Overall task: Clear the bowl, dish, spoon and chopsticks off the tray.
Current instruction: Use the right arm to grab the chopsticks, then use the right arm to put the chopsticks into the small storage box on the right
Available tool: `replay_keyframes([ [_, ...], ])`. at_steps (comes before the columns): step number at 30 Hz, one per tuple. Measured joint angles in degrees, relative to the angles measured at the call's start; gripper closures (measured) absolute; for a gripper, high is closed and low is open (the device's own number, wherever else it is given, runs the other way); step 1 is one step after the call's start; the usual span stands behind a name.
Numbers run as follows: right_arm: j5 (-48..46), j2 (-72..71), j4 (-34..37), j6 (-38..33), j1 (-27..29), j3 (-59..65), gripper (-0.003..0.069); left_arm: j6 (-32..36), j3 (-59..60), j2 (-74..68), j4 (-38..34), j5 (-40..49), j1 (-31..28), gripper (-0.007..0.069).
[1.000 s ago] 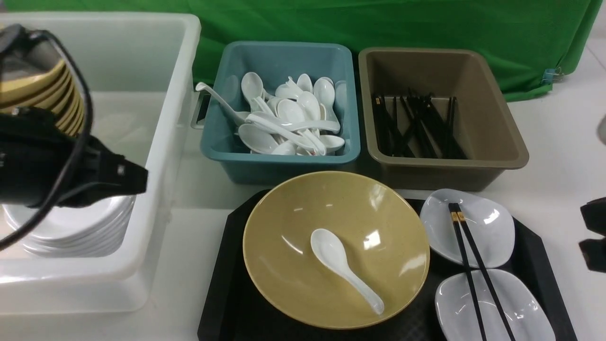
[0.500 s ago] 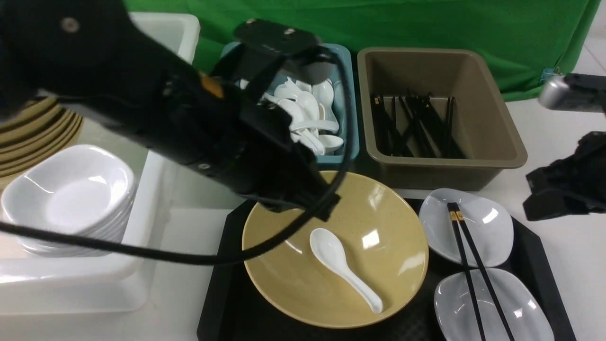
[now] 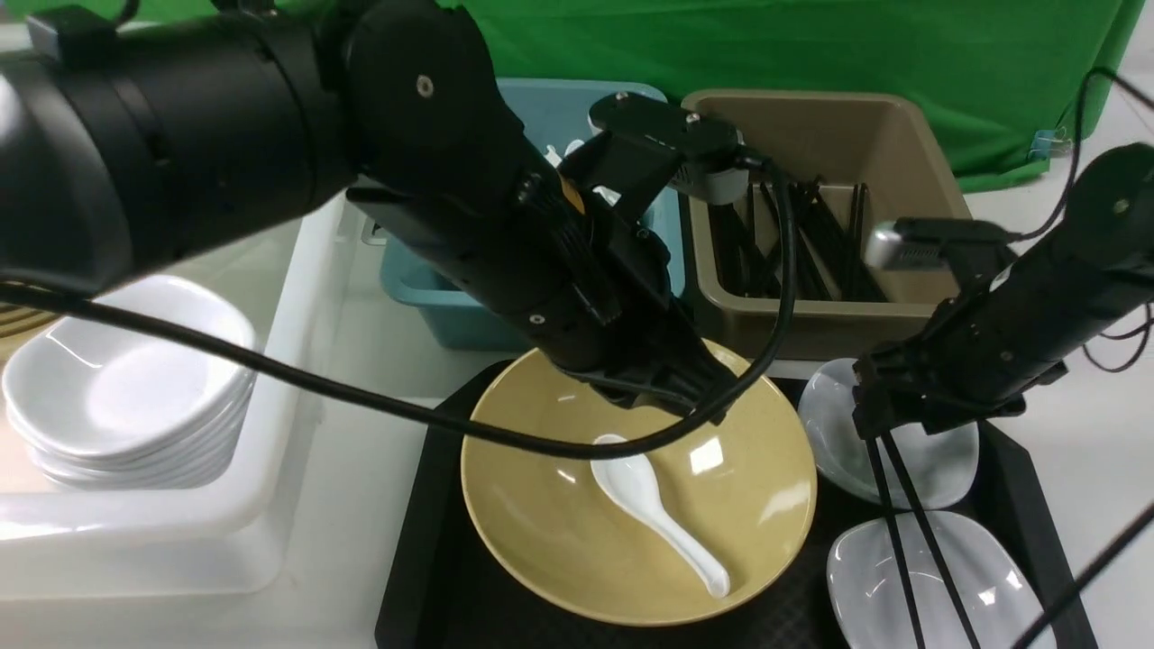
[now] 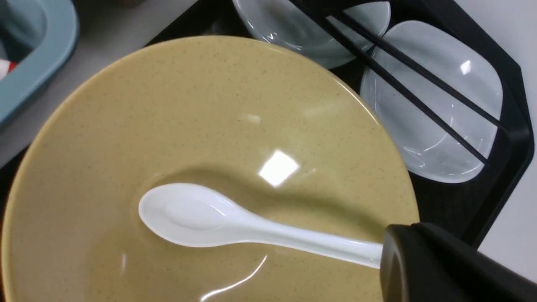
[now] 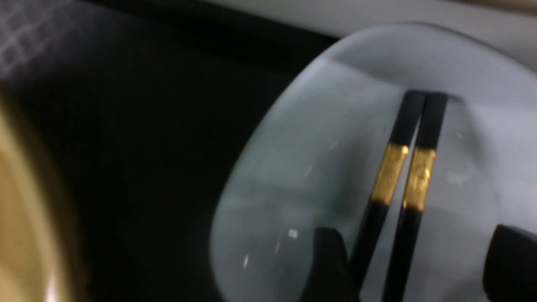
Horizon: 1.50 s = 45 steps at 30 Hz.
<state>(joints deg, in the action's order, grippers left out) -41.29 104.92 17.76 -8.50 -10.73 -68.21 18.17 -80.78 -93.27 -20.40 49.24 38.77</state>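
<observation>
The mustard-yellow bowl (image 3: 559, 532) sits on the black tray (image 3: 419, 577). The white spoon (image 3: 654, 514) lies inside the bowl, also in the left wrist view as spoon (image 4: 218, 220). My left gripper (image 3: 703, 397) hangs shut well above the bowl's far side, near the spoon's scoop, holding nothing. The black chopsticks (image 3: 911, 532) lie across two white dishes, the far dish (image 3: 825, 424) and the near dish (image 3: 956, 586). My right gripper (image 5: 417, 268) is open low over the far dish. The chopsticks (image 5: 419, 180) run between its fingers, close to one finger.
Behind the tray stand a teal tub (image 3: 433, 297) of white spoons and a brown tub (image 3: 811, 315) of black chopsticks. A translucent white crate (image 3: 270, 505) on the left holds a stack of white dishes (image 3: 126, 397). A green cloth hangs at the back.
My left arm swung from over the crate to above the bowl. My right arm came in from the right edge over the far dish, and its jaws opened around the chopsticks.
</observation>
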Motion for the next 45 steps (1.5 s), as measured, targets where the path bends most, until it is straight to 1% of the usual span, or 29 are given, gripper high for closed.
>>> replay_keyframes([
  [3, 0.5, 2.0, 0.0, 0.1, 0.0, -0.4, 0.0202, 0.0, 0.0, 0.0, 0.1, -0.8, 0.0, 0.0630],
  [7, 0.7, 3.6, -0.1, 0.1, 0.0, -0.7, 0.0253, 0.0, 0.0, -0.1, 0.3, -2.1, 0.0, 0.0630],
  [11, 0.7, 4.0, -0.1, 0.1, 0.0, -0.8, 0.0377, 0.0, -0.1, -0.1, 0.6, -3.3, 0.0, 0.0630],
  [13, 0.5, 4.0, 0.0, 0.1, 0.0, -0.8, 0.0515, 0.0, -0.1, -0.1, 0.6, -3.8, 0.0, 0.0630],
  [14, 0.3, 4.0, -0.1, 0.1, 0.0, -0.8, 0.0536, 0.0, -0.1, -0.1, 0.7, -3.8, 0.0, 0.0630],
  [16, -0.3, 4.1, -0.1, 0.0, 0.0, -0.8, 0.0608, 0.0, -0.1, -0.1, 0.7, -3.8, 0.0, 0.0630],
  [17, -0.4, 4.1, -0.1, 0.0, 0.0, -0.8, 0.0619, 0.0, -0.1, -0.1, 0.7, -3.8, 0.0, 0.0630],
  [25, -2.0, 2.0, -0.2, 0.0, 0.0, -0.8, 0.0621, 0.0, -0.1, -0.1, 0.8, -3.9, 0.0, 0.0630],
  [33, -7.0, -7.5, 0.1, -0.3, 0.0, -0.8, 0.0621, -1.5, -0.1, -0.1, 0.8, -5.2, 0.0, 0.0630],
  [35, -7.9, -9.1, 0.6, -0.7, 0.0, -1.1, 0.0621, -2.1, -0.1, -0.1, 0.8, -6.9, 0.0, 0.0630],
  [39, -8.4, -9.7, 1.4, -1.4, 0.0, -6.0, 0.0621, -2.6, -0.1, -0.1, 0.7, -12.8, -0.4, 0.0630],
  [41, -6.8, -9.0, 2.0, -1.4, 0.1, -10.3, 0.0621, -2.8, -0.1, -0.1, 1.1, -17.8, -0.7, 0.0630],
  [45, -2.4, -6.1, 2.5, -1.5, 0.9, -20.7, 0.0621, -2.8, -0.1, -0.1, 2.3, -30.7, -1.3, 0.0630],
])
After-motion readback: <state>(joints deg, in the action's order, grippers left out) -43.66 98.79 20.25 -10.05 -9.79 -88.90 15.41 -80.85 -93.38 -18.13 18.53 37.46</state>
